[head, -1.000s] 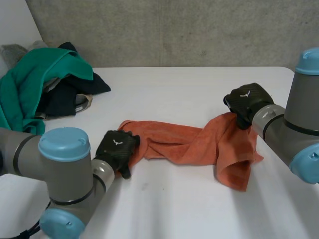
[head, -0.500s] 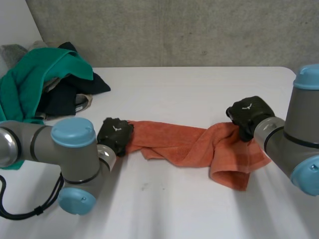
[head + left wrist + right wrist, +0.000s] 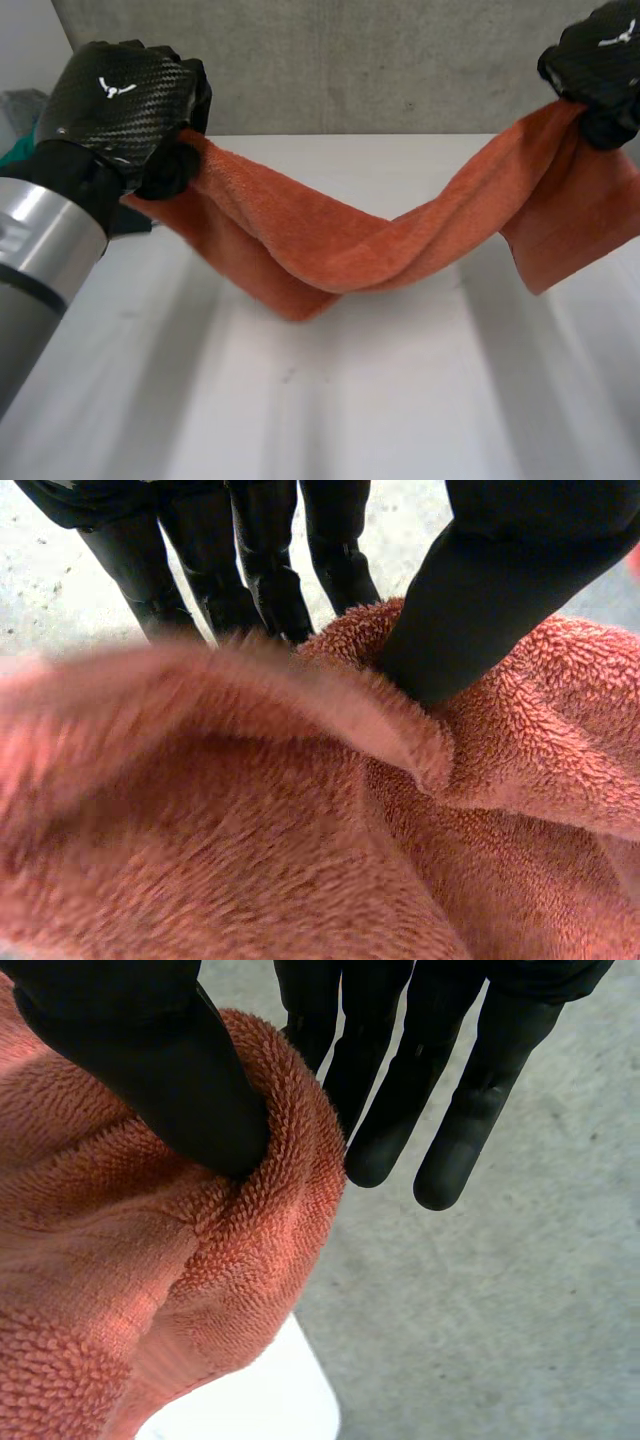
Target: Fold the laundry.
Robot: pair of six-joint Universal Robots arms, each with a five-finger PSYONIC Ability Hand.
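An orange towel (image 3: 340,240) hangs in the air between my two hands, twisted and sagging in the middle above the white table (image 3: 330,400). My left hand (image 3: 125,100) is raised high and pinches one end of the towel (image 3: 300,810) between thumb (image 3: 490,590) and fingers. My right hand (image 3: 598,62) is also lifted and grips the other end, with a flap hanging below it. In the right wrist view the thumb (image 3: 150,1070) presses the towel's edge (image 3: 150,1270) against the fingers.
A grey concrete wall (image 3: 370,60) stands behind the table. A bit of the green and dark clothes pile (image 3: 20,150) peeks out behind my left arm.
Both hands have lifted the towel off the table and pulled apart, so it now hangs stretched in the air. The left hand closed on its end before rising.
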